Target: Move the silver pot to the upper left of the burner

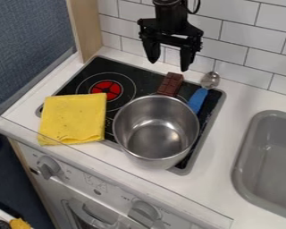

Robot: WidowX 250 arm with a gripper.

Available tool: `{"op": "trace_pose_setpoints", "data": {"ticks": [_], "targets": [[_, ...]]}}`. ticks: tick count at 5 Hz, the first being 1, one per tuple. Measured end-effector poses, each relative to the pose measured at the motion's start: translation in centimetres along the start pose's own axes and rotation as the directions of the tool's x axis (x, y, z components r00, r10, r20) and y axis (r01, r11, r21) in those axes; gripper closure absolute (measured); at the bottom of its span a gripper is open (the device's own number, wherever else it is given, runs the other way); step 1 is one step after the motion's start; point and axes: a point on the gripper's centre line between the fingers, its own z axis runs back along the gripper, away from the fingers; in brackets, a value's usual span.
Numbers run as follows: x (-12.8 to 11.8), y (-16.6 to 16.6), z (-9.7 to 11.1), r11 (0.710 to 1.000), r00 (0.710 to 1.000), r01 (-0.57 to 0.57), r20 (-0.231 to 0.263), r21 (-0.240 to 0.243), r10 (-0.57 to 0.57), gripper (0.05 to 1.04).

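Note:
My black gripper [169, 62] hangs at the top of the view, above the back edge of the stove, with its two fingers spread apart and nothing between them. The silver pot [157, 129] stands upright and empty on the front right part of the black cooktop, in front of the gripper and lower in the view. At the cooktop's left lies the burner [106, 91], a red disc inside a thin ring, to the pot's upper left.
A yellow cloth [73, 118] covers the cooktop's front left. Behind the pot lie a brown chocolate bar [170, 84] and a spoon with a blue handle [198, 99]. A grey sink [271, 161] is at the right, a tiled wall [241, 49] behind.

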Motion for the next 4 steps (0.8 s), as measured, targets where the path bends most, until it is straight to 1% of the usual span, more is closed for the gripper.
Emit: {"op": "trace_pose_setpoints", "data": {"ticks": [1, 2, 3, 4], "targets": [[-0.6, 0.0, -1.3, 1.0, 0.999, -0.005, -0.038, -0.002, 0.005, 0.083], [-1.2, -1.1, -1.7, 1.0, 0.998, 0.006, -0.068, -0.011, -0.007, 0.083], [-1.2, -1.9, 0.0, 1.0, 0.999, -0.002, -0.04, -0.031, 0.001, 0.083], [-2.5, -3.9, 3.3, 0.998, 0.999, 0.04, 0.011, -0.048, -0.04, 0.082]]}}
